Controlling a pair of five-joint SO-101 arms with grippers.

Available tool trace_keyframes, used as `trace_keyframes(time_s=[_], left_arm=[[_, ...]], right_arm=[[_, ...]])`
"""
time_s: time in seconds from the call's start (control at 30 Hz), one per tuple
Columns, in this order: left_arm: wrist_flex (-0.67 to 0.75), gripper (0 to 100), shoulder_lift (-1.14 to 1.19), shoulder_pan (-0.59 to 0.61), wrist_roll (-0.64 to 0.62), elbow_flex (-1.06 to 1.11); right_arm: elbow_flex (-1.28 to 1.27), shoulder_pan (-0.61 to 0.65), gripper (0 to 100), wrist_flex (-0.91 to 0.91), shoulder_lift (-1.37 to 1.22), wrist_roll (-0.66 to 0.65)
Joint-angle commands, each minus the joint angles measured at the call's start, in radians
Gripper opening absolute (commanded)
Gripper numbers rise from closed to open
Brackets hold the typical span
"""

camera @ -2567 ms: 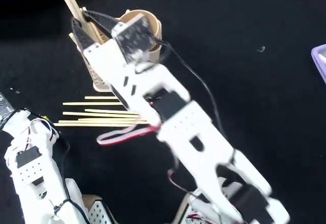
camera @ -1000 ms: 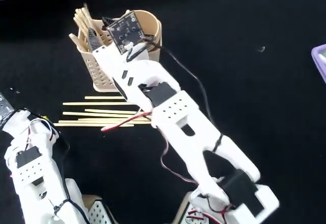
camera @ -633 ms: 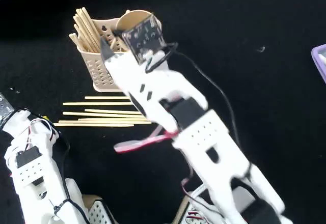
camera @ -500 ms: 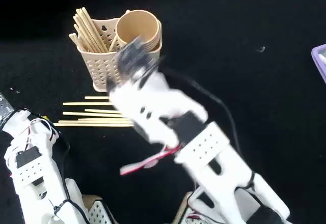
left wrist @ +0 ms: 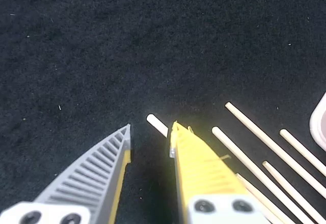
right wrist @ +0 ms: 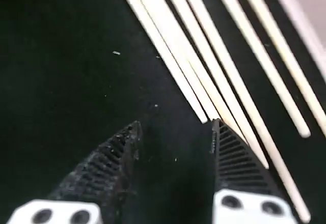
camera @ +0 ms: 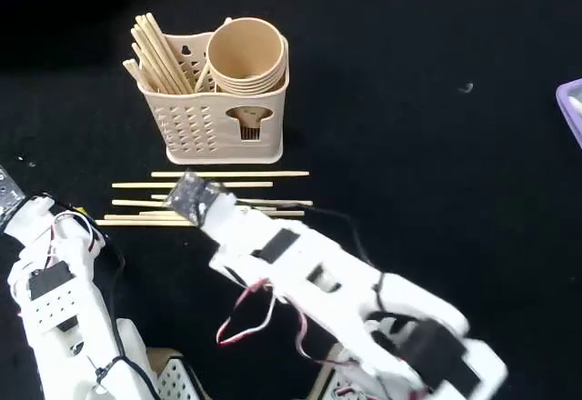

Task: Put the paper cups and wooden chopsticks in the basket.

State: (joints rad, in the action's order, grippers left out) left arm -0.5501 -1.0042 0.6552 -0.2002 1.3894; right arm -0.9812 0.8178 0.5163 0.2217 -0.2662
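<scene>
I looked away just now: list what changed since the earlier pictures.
The right tool carried a chopstick to the basket, let it go there, then swung back down over the loose chopsticks, open. Basket, cups and left arm stayed put.

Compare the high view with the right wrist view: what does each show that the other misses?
High view's extras: the basket, holding stacked cups and upright chopsticks. Right wrist view's extras: the right gripper, fingers open, with the ends of the loose chopsticks by one fingertip. Shared: the loose chopsticks lying on the black table.
</scene>
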Motion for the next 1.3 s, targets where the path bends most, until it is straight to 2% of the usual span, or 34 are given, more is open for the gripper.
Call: trace_keyframes(time_s=[0.0,0.1,0.2,0.23,0.53,0.77,0.87,1.03,1.27], left_arm=[[0.021,14,-0.018,-0.012,-0.005,-0.015],[0.021,14,-0.018,-0.012,-0.005,-0.015],[0.021,14,-0.018,-0.012,-0.005,-0.015],[0.021,14,-0.018,-0.012,-0.005,-0.015],[0.021,14,-0.018,-0.012,-0.005,-0.015],[0.021,14,-0.018,-0.012,-0.005,-0.016],[0.021,14,-0.018,-0.013,-0.005,-0.018],[0.021,14,-0.018,-0.038,0.0,-0.015],[0.021,14,-0.018,-0.038,0.0,-0.015]], right_arm=[[0.099,0.015,20.3,-0.014,-0.084,-0.089],[0.136,0.015,14.1,0.035,-0.13,-0.127],[0.165,0.015,0.3,0.11,-0.122,-0.132],[0.166,0.017,2.5,0.13,-0.111,-0.13],[0.116,0.051,1.0,0.296,0.137,-0.132],[0.113,-0.127,1.2,0.328,0.245,-0.164],[0.111,-0.104,6.4,0.262,0.223,-0.12],[0.116,-0.038,26.8,0.13,0.102,-0.091],[0.295,-0.08,25.2,0.075,-0.202,-0.092]])
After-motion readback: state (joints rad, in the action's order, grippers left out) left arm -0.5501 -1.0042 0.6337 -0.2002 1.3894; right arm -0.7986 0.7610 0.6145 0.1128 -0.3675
